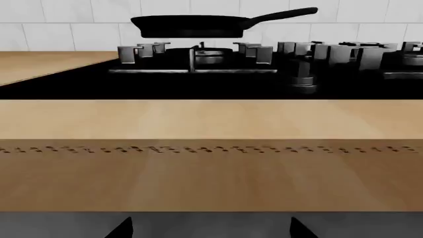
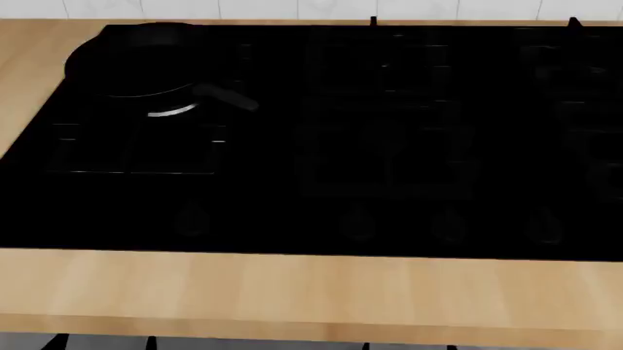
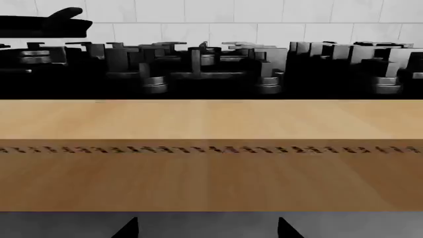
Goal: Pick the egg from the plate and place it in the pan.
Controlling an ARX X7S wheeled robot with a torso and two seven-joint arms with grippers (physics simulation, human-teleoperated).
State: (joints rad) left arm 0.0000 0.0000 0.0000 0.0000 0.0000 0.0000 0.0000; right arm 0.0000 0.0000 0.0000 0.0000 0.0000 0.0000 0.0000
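Observation:
The black pan (image 2: 131, 62) sits on the far left burner of the stovetop, its short handle pointing right. It also shows in the left wrist view (image 1: 191, 26), and its handle tip shows in the right wrist view (image 3: 46, 25). The egg and the plate are out of view. My left gripper (image 1: 211, 232) is open and empty, low in front of the wooden counter's front face; only its fingertips (image 2: 151, 341) show in the head view. My right gripper (image 3: 208, 231) is open and empty, likewise below the counter edge, to the right of the left one.
A wide black stovetop (image 2: 389, 146) with several burner grates (image 3: 198, 59) and front knobs (image 2: 358, 222) fills the counter. A light wooden countertop strip (image 2: 311, 288) runs along the front. A white tiled wall (image 1: 66, 20) stands behind the stove.

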